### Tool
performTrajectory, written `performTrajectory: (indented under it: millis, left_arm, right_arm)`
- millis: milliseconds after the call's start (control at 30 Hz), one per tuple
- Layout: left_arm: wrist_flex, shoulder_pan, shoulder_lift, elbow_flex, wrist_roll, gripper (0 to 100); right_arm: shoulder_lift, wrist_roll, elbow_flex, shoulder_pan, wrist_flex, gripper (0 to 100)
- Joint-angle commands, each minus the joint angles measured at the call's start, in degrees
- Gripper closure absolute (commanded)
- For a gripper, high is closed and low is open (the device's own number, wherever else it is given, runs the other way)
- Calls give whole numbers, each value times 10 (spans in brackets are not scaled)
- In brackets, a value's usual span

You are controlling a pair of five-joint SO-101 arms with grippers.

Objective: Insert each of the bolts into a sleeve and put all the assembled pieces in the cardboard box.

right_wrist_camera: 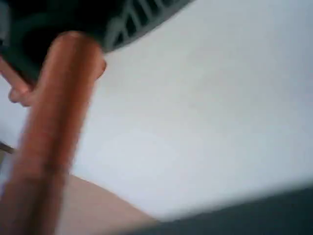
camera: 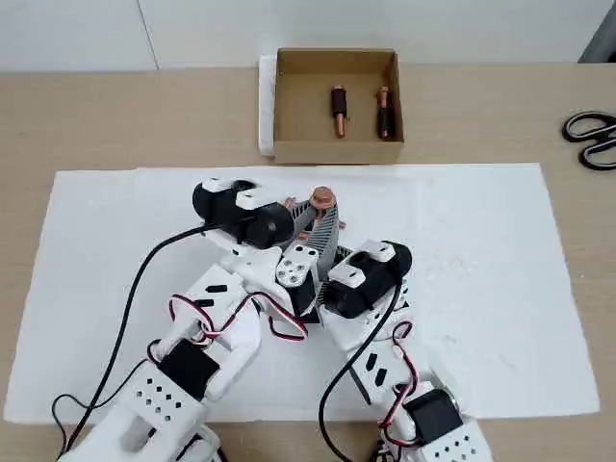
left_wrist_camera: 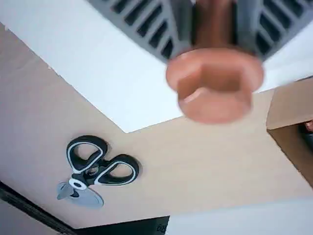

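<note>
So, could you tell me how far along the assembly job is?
Done: two assembled pieces lie in the cardboard box. In hand: the left pincer grips a third bolt. Left: that bolt is not yet boxed, and I cannot tell whether it is sleeved.

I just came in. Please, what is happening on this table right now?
The left end effector holds a copper-coloured metal bolt with a flanged head over the white paper sheet. The right arm is close beside it; I cannot tell whether it grips anything. Two assembled copper-and-black pieces already lie in the brown cardboard box at the far edge. Black-handled scissors lie apart on the wooden table.
</note>
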Motion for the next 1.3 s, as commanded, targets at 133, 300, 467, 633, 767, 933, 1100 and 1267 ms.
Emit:
performTrajectory:
  millis: [133, 300, 467, 633, 767, 933, 1100, 1267]
  left_arm:
    - [-18, 3, -14, -4, 33, 994]
    - [-68, 2, -13, 22, 32, 994]
    - [-84, -1, -13, 40, 32, 994]
    - [-84, -2, -13, 40, 32, 994]
    - [-84, -2, -13, 40, 31, 994]
    - [-84, -2, -13, 53, -7, 994]
    - [-85, -1, -17, 64, -9, 994]
    - [-85, 0, -17, 64, -9, 994]
  right_arm:
    - [-13, -7, 4, -1, 1, 995]
    - [-13, -7, 4, -1, 1, 995]
    - [-13, -7, 4, -1, 1, 995]
    - [-13, -7, 4, -1, 1, 995]
    - [-13, -7, 4, -1, 1, 995]
    - [-13, -7, 4, -1, 1, 995]
    - [-13, -7, 4, -1, 1, 995]
    - [-13, -7, 4, 0, 1, 995]
